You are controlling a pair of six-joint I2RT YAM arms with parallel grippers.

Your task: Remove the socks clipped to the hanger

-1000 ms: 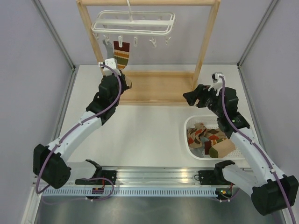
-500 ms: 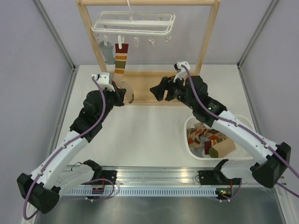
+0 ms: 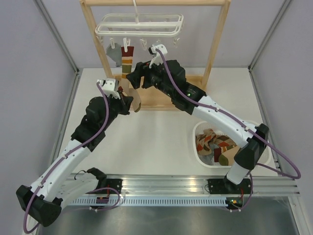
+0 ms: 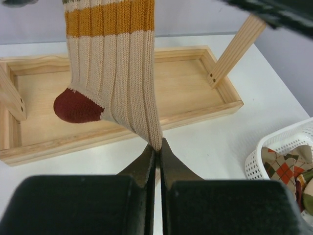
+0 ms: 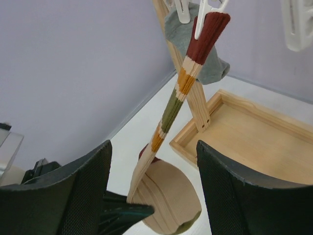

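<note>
Ribbed knit in tan with mustard, green and dark red bands makes up the striped sock [image 4: 112,73]. It hangs by its cuff from a white clip [image 5: 208,12] on the hanger [image 3: 142,33], towards the left inside the wooden rack [image 3: 215,44]. A grey sock [image 5: 195,46] hangs from a neighbouring clip just behind it. Other socks [image 3: 217,144] lie in the white basket [image 3: 198,128] at the near right.

**Gripper state**
- Left gripper [image 4: 155,147]: the fingers are pressed together on a thin fold at the lower edge of the sock's foot, next to the red heel. The sock runs taut on a slant from the clip down to this pinch.
- Right gripper [image 5: 154,147]: the fingers stand wide apart and hold nothing. It sits near the sock's mid length. It cannot be told whether the sock passes between the fingers or lies beyond them.

**Handling**
- The sock is likely light, soft and stretchy, with no stiffness of its own. It is not fragile.
- The knit will probably stretch before the clip lets go, so a pull from the toe end gives poor control.
- The ribbing should give good friction, but a thin fold can slip out of the pinch.

**Where to take hold**
- The best place is probably the cuff, just below the clip.
- Pull downward there, or squeeze the clip's handles.
</note>
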